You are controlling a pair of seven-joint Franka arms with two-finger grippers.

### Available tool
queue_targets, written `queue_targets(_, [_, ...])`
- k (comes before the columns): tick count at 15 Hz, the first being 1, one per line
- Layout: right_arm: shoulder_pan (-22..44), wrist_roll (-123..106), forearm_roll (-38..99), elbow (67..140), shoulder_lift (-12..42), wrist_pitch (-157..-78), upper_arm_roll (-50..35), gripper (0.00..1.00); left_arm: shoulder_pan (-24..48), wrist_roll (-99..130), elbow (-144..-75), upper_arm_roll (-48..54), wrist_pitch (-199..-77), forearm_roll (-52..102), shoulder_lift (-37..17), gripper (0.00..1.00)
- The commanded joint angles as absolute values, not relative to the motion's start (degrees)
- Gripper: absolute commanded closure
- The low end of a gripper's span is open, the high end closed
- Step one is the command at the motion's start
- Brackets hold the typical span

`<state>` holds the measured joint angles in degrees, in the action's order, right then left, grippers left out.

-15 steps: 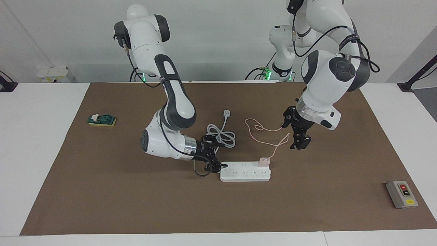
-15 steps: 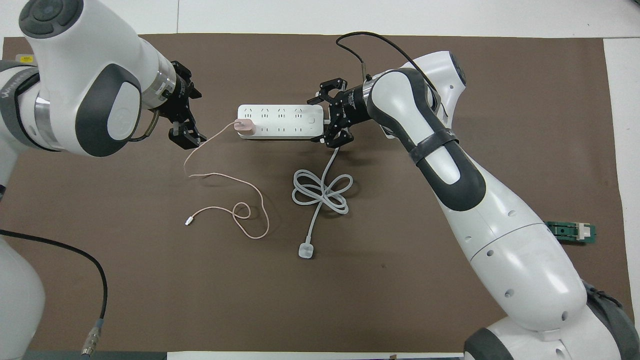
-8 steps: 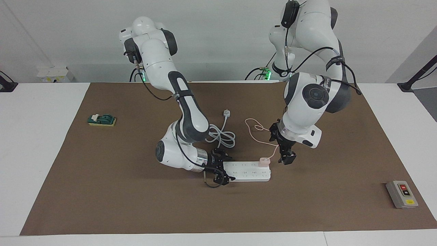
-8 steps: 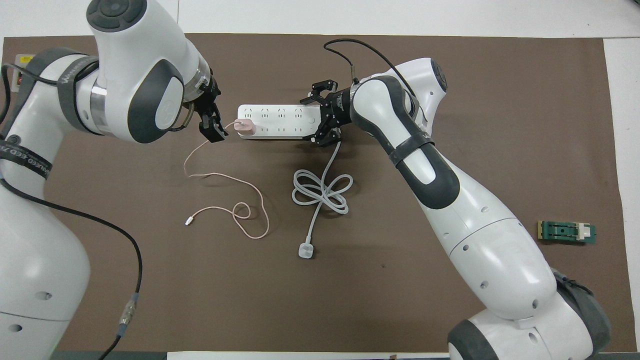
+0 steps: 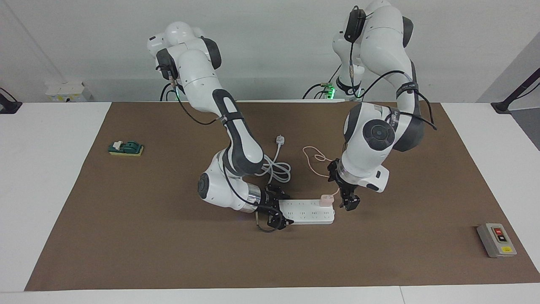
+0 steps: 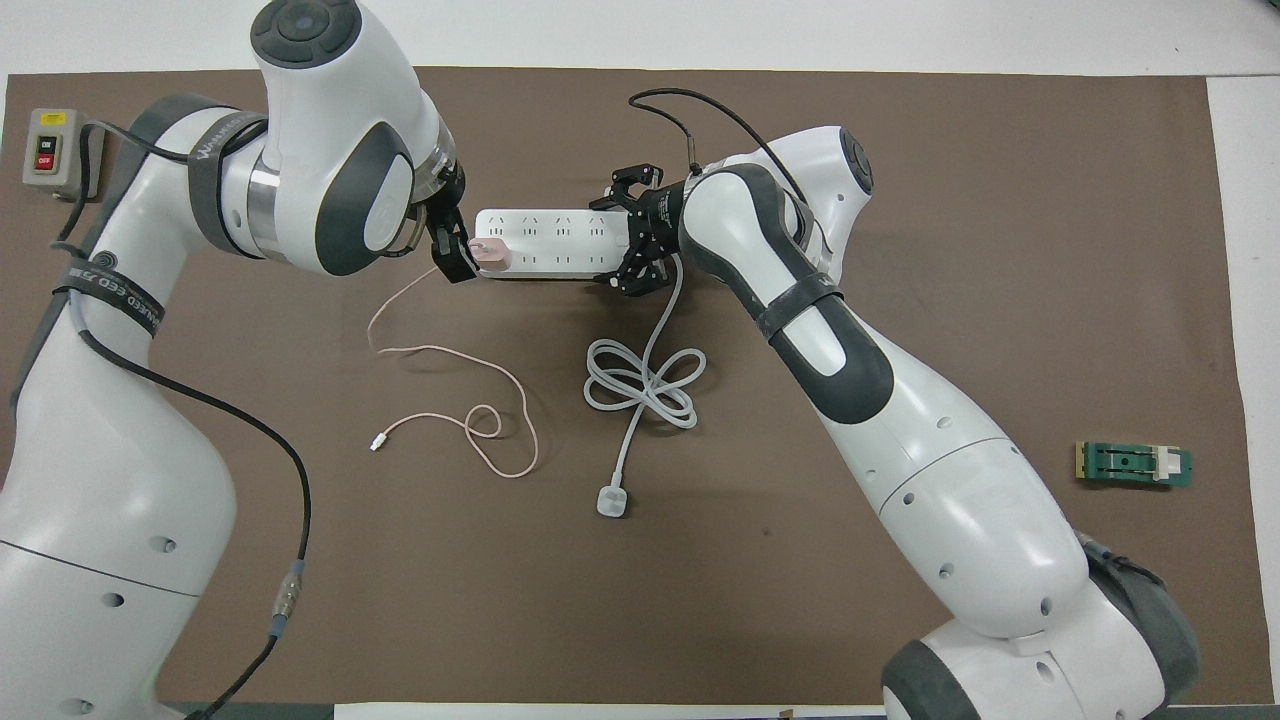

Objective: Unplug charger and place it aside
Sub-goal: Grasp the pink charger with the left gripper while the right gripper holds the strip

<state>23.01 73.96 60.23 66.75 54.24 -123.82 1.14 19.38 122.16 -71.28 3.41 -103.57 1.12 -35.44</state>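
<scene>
Both grippers (image 5: pixel 349 204) (image 5: pixel 279 210) open, flanking power strip (image 5: pixel 310 212)

Two glossy white arms (image 5: pixel 236 139) — dark grey joint bands, black end effectors, looping black cables.

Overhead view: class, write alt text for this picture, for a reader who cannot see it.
A pink charger sits plugged into one end of a white power strip on a brown mat. The left gripper, open, is beside the charger, and the right gripper straddles the strip's other end.
</scene>
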Motion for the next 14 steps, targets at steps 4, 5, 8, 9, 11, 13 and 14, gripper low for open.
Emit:
queue_targets(4, [23.38,71.98,59.94,65.48,55.81,-123.40,1.41,0.05,21.71,123.31,-71.09,2.29,-105.02,-1.84,-38.23,0.00])
queue_targets(5, [23.29,71.90,59.94,65.57,55.81,-123.40,1.41,0.29,21.88,123.31,-71.97,2.37,-105.99,-2.45,-38.23,0.00])
queue_targets(8, [23.64,69.97,60.20,65.83,55.72,-123.75,1.41,0.69,21.62,123.22,-73.47,2.37,-108.71,-2.46,-38.41,0.00])
queue_targets(9, [23.64,69.79,60.12,66.00,55.72,-124.88,1.41,0.76,21.62,123.14,-74.26,2.37,-109.59,-2.55,-38.41,0.00])
queue_targets(11, [23.82,69.79,60.21,66.09,55.72,-125.77,1.41,0.78,21.36,122.96,-74.97,2.37,-110.48,-2.72,-38.50,0.00])
queue_targets(13, [23.82,69.79,60.21,66.09,55.72,-125.86,1.41,0.78,21.18,122.70,-75.41,2.46,-110.91,-2.72,-38.41,0.00])
queue_targets(14, [23.82,69.79,60.21,66.09,55.72,-125.86,1.41,0.78,21.18,122.52,-76.19,2.46,-111.27,-2.72,-38.32,0.00])
